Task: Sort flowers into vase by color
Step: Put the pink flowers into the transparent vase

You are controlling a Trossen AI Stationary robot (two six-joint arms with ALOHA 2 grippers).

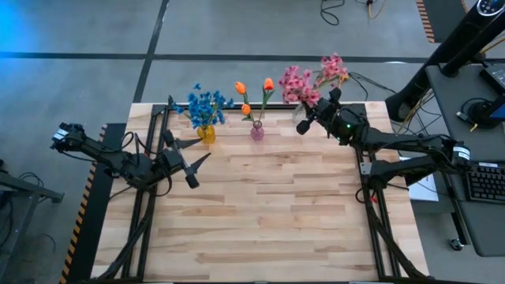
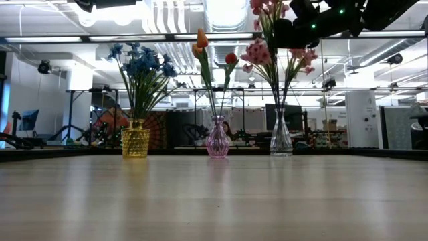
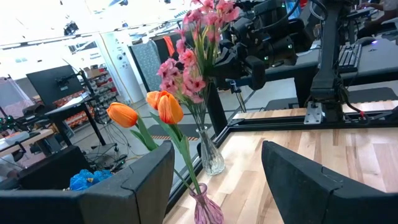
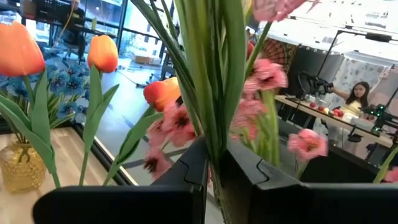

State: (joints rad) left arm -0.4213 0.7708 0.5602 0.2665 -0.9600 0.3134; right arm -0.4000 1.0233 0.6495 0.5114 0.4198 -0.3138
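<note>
Three vases stand along the table's far edge. A yellow vase [image 1: 206,134] holds the blue flowers [image 1: 207,105]. A pink vase [image 2: 217,139] holds the orange tulips [image 2: 200,40]. A clear vase [image 2: 281,137] holds the pink flowers [image 1: 304,83]. My right gripper [image 1: 303,124] sits high beside the pink spray, above the clear vase, and is shut on its stems. My left gripper [image 1: 197,167] hovers open over the table's left part, near side of the yellow vase, pointing toward the vases. My right gripper [image 4: 211,180] pinches several green stems of the pink flowers [image 4: 214,124] between its two fingers, high up just under the blooms. It comes in from the table's right, about level, with the fingers across the stems. The stems stand upright, with their lower ends [image 2: 279,114] in the clear vase.
The wooden tabletop [image 1: 276,213] lies bare on the near side of the vases. Black frame rails [image 1: 371,197] run along its left and right sides. A person [image 4: 359,93] sits far off in the room behind.
</note>
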